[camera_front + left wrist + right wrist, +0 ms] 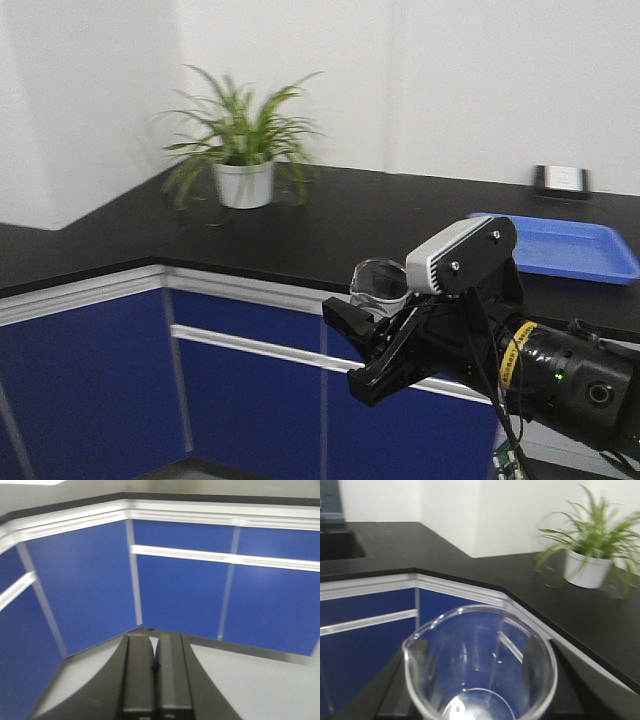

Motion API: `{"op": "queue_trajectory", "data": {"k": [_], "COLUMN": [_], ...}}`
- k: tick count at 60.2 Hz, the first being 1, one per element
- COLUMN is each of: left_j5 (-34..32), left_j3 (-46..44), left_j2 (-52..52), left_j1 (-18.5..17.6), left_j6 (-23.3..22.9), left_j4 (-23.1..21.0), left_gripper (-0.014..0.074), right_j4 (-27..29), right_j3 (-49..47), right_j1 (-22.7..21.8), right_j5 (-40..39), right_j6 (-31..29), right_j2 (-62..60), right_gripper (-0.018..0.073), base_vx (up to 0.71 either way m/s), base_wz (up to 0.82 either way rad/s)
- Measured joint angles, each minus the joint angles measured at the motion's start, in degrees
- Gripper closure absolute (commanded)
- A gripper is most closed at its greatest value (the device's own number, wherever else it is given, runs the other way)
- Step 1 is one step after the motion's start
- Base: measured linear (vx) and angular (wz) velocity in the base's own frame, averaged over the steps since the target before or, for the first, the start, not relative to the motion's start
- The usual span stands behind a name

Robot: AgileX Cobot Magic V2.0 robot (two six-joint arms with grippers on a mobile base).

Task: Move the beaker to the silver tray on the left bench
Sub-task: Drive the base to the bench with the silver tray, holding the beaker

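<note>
Closest to the lens, filling the lower middle of the right wrist view, is the beaker [480,665]: clear, apparently empty, its pouring lip turned to the left of the frame. In the front view it sits upright between the fingers of the right gripper [365,345], which are closed on its lower wall. It hangs in the air out in front of the black table [330,215] and the blue cabinets [90,370], touching nothing else. The left gripper [156,667] carries nothing; its fingers are pressed together, pointing at cabinet doors and floor.

The silver tray is in none of the three views (the only tray on show is the blue tray [570,248] at the right edge of the front view, and that is the wrong one). A potted plant [243,150] stands near the table's corner, upper left of centre.

My reading is that the carry is under way, with the setting-down all to come. To do it well, hold the beaker level, lip up, with a firm grip, and raise it clear of the table edge before it travels over the top. Swing left until the tray shows, and only then commit to a descent. Come straight down inside the rim, and open the fingers once the base rests flat.
</note>
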Motion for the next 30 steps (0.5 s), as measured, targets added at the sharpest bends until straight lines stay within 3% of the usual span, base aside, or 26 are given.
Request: {"op": "queue_trajectory", "data": {"k": [30], "left_j5": [0.00], "left_j3": [0.00], "left_j2": [0.00], "left_j1": [0.00], "left_j6": [0.00], "left_j4": [0.00], "left_gripper": [0.0595], "right_j4": [0.00], "right_j3": [0.00], "right_j1": [0.00], "right_j5": [0.00], "right_j6": [0.00], "right_j2": [0.00], "right_gripper": [0.0571], "base_vx": [-0.10], "base_wz": [0.70]}}
